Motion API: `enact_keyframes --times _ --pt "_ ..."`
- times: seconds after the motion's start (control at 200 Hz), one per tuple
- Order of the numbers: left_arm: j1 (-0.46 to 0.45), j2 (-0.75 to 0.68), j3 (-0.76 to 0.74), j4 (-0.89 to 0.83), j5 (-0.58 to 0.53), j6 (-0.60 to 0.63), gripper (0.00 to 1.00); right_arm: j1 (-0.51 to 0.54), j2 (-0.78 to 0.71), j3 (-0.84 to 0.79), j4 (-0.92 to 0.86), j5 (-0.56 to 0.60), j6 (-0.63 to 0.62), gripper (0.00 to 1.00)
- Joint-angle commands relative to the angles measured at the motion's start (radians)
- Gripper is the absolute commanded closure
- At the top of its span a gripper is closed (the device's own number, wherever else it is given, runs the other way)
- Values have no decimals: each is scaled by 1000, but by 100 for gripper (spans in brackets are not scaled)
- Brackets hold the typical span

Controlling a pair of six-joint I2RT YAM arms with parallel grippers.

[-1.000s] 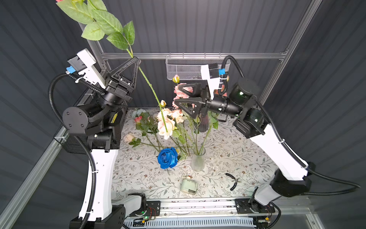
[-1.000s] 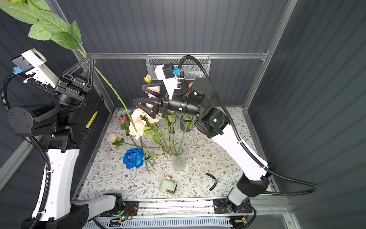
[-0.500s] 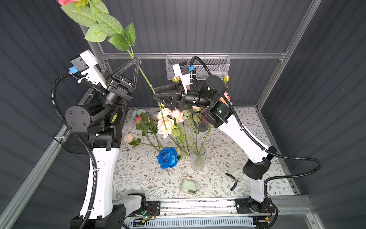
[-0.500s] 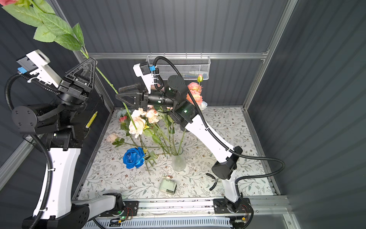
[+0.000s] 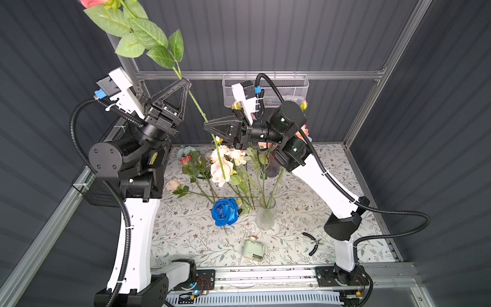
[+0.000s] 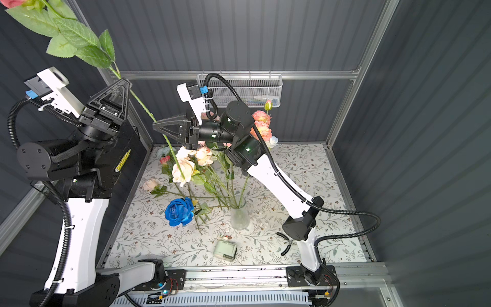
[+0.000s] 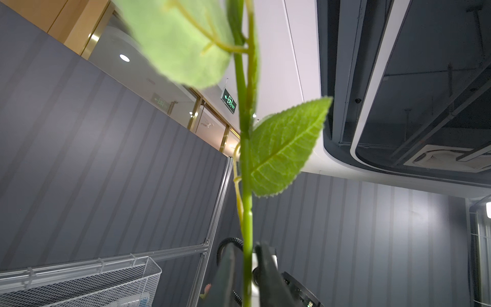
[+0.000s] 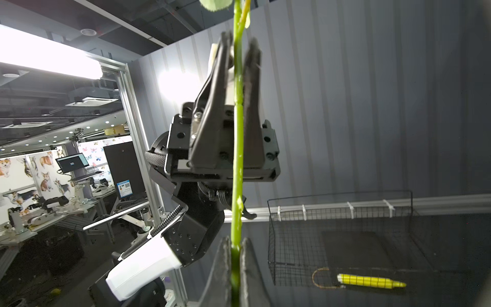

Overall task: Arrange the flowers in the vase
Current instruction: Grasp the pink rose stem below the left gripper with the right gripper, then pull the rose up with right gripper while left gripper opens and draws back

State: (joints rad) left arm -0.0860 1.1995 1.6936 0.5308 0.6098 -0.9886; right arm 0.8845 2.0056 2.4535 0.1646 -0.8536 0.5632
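Far left: the left gripper (image 5: 186, 81) sits high with its tip pointing up. The right wrist view shows its fingers (image 8: 252, 61) parted, with a thin gap on either side of the stem. They stand around it and do not pinch it.

Next: the pink rose (image 5: 147, 33) is in the air above the table (image 5: 186, 234). Its long green stem slants from upper left down toward the centre. A cluster of broad, toothed, bright green leaves sits just above the left gripper. Below that the stem is bare and smooth, with small nubs.

Centre: the right gripper (image 5: 207, 125) lies level, pointing left, lower on the same stem. Its jaws are clamped on the stem, and in its wrist view the pads (image 8: 221, 265) press it from both sides.

Lower centre: the deep blue rose (image 5: 225, 211) and the cream and peach blooms (image 5: 221, 170) are spread over the table left of the vase.

Just right of them: the clear glass vase (image 5: 265, 215) stands upright with several leafy stems in it.

Hard to make out:
- The rose head is cut off by the upper edge in both top views, so only a pink sliver shows.
- The lower stem end crosses the cream and peach blooms and is lost among them.
- I cannot tell which of the crowded stems lie on the table and which enter the vase mouth.
- The pink-peach blooms (image 6: 261, 125) standing tall are partly behind the right arm (image 6: 276, 180).
- In the left wrist view the nearest leaf is blurred.
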Motion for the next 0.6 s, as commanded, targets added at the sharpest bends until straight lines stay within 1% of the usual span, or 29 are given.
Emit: enact_keyframes --times 0.0,0.03,0.13,0.25,0.38,0.52,0.595 --pt "2 -24 -28 13 -14 9 23 5 -10 32 127 0 24 100" --pt "2 -31 -31 4 -21 15 16 5 -11 36 145 10 26 100" --pt "2 -45 -40 -9 -34 28 0 5 -13 70 160 36 17 100" --pt "2 -68 -51 -23 -51 47 0 1 -27 114 128 68 -32 100" --pt "2 -117 -86 -47 -93 89 0 -24 -93 97 80 93 -93 100" --pt "2 -162 -120 -101 -129 150 0 -79 -194 5 68 93 -116 100" --pt "2 -188 -140 -144 -150 190 0 -100 -275 -89 60 89 -147 100"
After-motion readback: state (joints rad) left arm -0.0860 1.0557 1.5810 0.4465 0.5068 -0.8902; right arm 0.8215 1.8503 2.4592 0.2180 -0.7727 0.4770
